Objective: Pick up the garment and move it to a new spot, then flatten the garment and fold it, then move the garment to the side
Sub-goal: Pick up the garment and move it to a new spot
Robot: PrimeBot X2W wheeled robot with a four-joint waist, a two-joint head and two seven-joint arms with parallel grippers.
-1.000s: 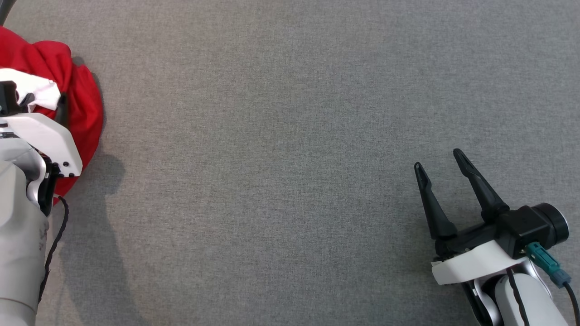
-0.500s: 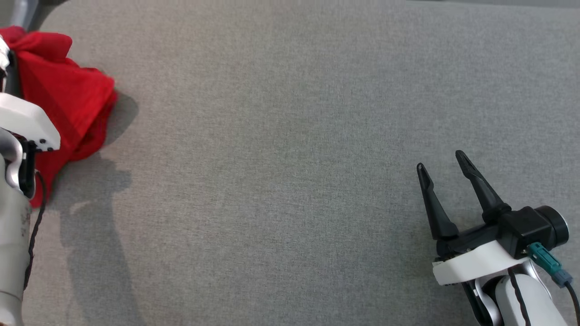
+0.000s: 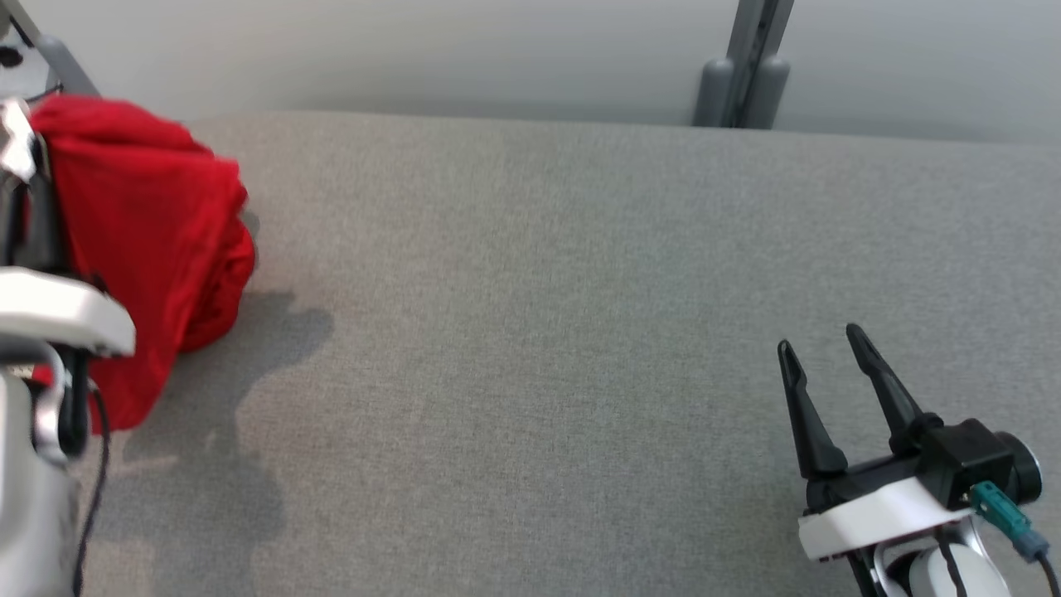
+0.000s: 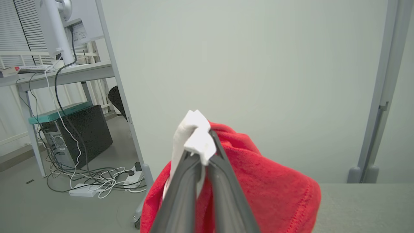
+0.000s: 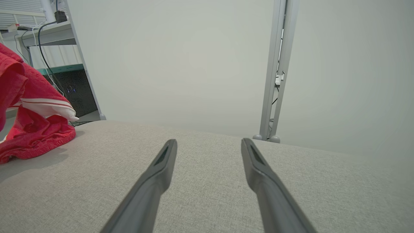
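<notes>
Garment (image 4: 265,184) in left hand (image 4: 202,153) grip

Right gripper (image 3: 818,338): black tapered fingers (image 3: 806,423), white collar (image 3: 870,514), teal connector (image 3: 997,507), black cable (image 3: 947,565). Left forearm (image 3: 33,514) pale grey.

Left gripper (image 4: 203,149) high, fingers (image 4: 186,181) pinched together; right gripper (image 3: 821,340) low at right, fingers spread wide, pointing forward.

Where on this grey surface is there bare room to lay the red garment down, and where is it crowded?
The middle of the grey surface is bare, from the red garment on the left to the open right gripper at lower right, back to the far edge by the wall. Crowded: the left edge, where the left gripper pinches the garment.
</notes>
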